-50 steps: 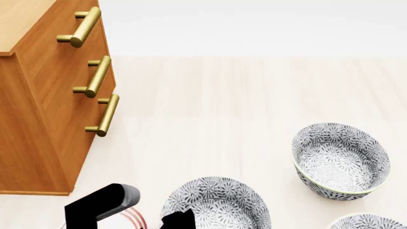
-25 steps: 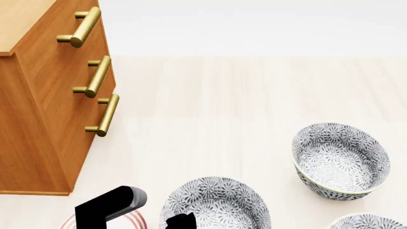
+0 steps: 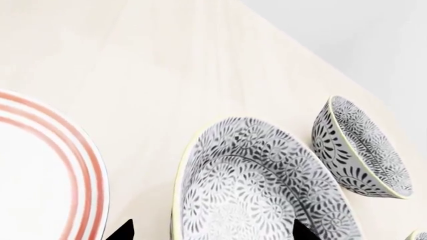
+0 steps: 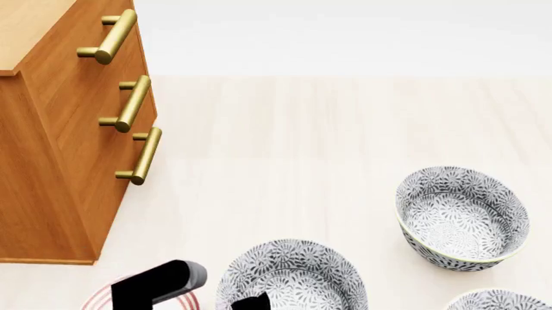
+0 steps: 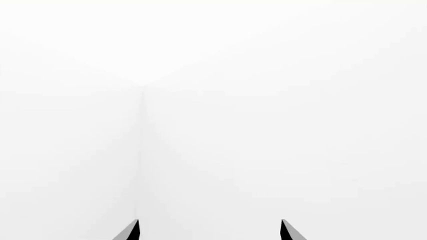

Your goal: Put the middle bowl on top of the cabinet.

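**Left end effector straddling the middle bowl's near rim**

Left wrist view: the two dark fingertips of the left end effector (image 3: 212, 231) stand wide apart, one outside the middle bowl (image 3: 260, 190) and one over its patterned inside, so its near rim runs between them. Nothing is gripped yet. A red-ringed plate (image 3: 47, 170) lies just beside the bowl, and a second bowl (image 3: 363, 147) sits farther off.

Head view: the middle bowl (image 4: 293, 274) rests upright near the front edge of the worktop (image 4: 328, 135), directly ahead of the left end effector (image 4: 211, 294), which makes the left arm clearly the nearer one. The cabinet (image 4: 61, 142) stands at the left edge, well apart from the bowl and taller, so I judge the carry must go up and leftward. A third bowl (image 4: 500, 300) peeks in at the front right corner.

Right wrist view: the right end effector (image 5: 208, 231) is spread wide, empty, facing blank white.
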`<state>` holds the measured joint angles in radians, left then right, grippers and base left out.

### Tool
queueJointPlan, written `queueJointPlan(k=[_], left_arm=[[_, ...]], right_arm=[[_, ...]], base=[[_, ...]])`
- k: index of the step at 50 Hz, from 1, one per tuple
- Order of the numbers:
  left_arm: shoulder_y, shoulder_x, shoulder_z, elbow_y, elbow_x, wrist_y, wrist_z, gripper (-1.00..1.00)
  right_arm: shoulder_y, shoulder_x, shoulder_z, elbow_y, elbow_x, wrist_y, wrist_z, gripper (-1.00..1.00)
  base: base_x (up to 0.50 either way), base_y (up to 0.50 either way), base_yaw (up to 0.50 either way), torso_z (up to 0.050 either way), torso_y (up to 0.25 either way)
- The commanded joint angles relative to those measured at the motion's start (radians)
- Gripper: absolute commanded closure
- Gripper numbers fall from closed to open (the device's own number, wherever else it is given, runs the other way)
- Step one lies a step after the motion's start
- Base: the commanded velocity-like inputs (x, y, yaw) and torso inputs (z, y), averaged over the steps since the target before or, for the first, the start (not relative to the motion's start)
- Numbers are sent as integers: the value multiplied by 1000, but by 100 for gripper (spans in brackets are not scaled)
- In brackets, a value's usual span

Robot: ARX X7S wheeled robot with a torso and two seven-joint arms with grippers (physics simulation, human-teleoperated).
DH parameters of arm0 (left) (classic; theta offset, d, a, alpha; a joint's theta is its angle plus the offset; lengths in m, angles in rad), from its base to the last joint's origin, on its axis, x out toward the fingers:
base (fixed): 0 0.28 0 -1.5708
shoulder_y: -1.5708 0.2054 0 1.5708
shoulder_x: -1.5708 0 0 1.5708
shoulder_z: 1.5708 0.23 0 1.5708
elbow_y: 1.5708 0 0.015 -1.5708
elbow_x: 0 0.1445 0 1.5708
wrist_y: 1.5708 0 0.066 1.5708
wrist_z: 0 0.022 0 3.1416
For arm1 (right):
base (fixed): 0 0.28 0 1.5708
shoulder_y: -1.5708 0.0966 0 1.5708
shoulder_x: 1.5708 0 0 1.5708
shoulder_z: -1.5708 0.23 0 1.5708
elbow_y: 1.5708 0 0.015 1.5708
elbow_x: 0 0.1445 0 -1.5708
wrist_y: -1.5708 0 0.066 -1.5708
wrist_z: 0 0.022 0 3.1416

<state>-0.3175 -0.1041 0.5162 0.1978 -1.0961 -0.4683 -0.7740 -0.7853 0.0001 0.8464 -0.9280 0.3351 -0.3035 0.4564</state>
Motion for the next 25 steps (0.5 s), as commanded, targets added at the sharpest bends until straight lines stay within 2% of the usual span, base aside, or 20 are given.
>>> queueJointPlan(k=[1,8,9,25], left_arm=[[-1,0,13,-43,0,21,32,-100],[3,-3,11,-40,-29,28,45,-100],[6,-4,9,-32,-32,34,53,100],[26,-19,15,35,-15,86,65,100]], right_arm=[[0,0,0,-2,-1,1,1,-100],[0,0,2,-6,-1,1,3,-100],[0,0,2,-6,-1,2,3,-100],[0,0,10,-9,7,5,-1,-100]], base=[[0,0,0,0,0],[0,0,0,0,0],[0,0,0,0,0],[0,0,0,0,0]])
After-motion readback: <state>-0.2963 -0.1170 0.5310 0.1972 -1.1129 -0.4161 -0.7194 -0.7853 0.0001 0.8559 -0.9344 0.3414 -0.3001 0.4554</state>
